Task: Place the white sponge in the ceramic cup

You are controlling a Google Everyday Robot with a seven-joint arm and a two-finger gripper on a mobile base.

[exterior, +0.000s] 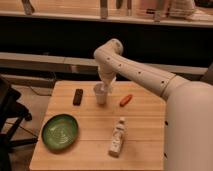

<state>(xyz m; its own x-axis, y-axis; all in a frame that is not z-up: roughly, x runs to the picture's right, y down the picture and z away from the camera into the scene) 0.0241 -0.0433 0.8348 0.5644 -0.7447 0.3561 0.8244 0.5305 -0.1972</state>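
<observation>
The ceramic cup (100, 94) is small and whitish-grey and stands upright near the back middle of the wooden table (145, 130). My gripper (106, 84) hangs from the white arm (135, 70) directly over the cup, at or just above its rim. Something whitish shows at the gripper's tip against the cup's rim. I cannot tell whether this is the white sponge. No sponge shows anywhere else on the table.
A black rectangular object (78, 96) lies left of the cup. An orange carrot-like item (126, 100) lies to its right. A green bowl (60, 131) sits front left. A white bottle (117, 136) lies front centre. A dark chair (10, 110) stands at the left.
</observation>
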